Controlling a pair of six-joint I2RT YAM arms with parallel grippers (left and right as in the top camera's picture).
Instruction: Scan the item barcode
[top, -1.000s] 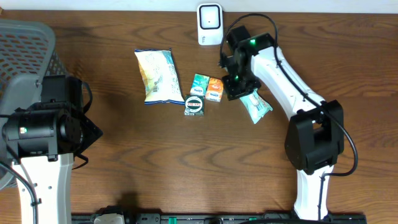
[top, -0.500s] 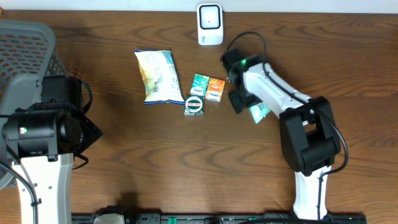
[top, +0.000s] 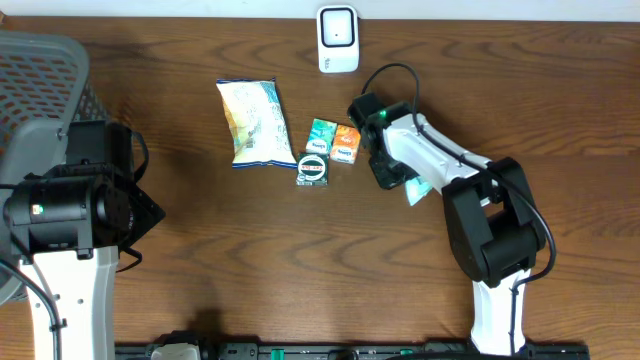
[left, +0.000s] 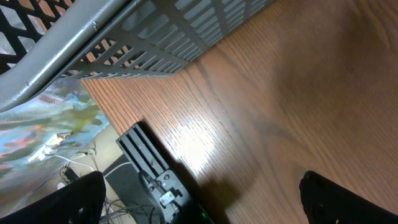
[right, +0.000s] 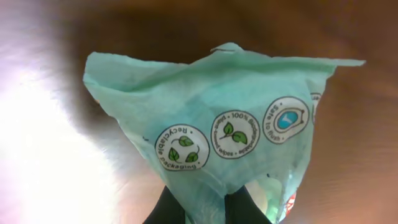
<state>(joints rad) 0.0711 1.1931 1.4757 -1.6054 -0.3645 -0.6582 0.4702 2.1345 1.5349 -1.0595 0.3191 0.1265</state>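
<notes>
Right of the orange packet (top: 346, 143), low over the table (top: 200, 230): teal pouch (top: 421, 188), half hidden from above beneath the right pincer (top: 388, 172). Well apart from the white scanner (top: 338, 40) at the far edge. Pincer clamped hard on a gathered fold of the film, both dark fingertips (right: 171, 211) pressed together at the bottom of the wrist view, remainder of the pouch fanning out ahead of them, face with the recycling marks turned to the camera. Whether lifted clear of the wood or resting on it, cannot tell.

Judged thin, soft and very light: crinkly film with little stiffness, likely to flop and fold over its own barcode once raised. Probably slick enough to creep out of a shallow pinch, so best taken deep across a sealed edge, not by a loose corner; present hold apparently near one end, bunching the film. Little to fear beyond crushing the contents. No barcode visible on the showing face; perhaps on the far side or lost in a crease.

Left pincer (left: 214, 199) spread wide, holding nothing, beside the mesh basket (left: 155, 37), far from the pouch
</notes>
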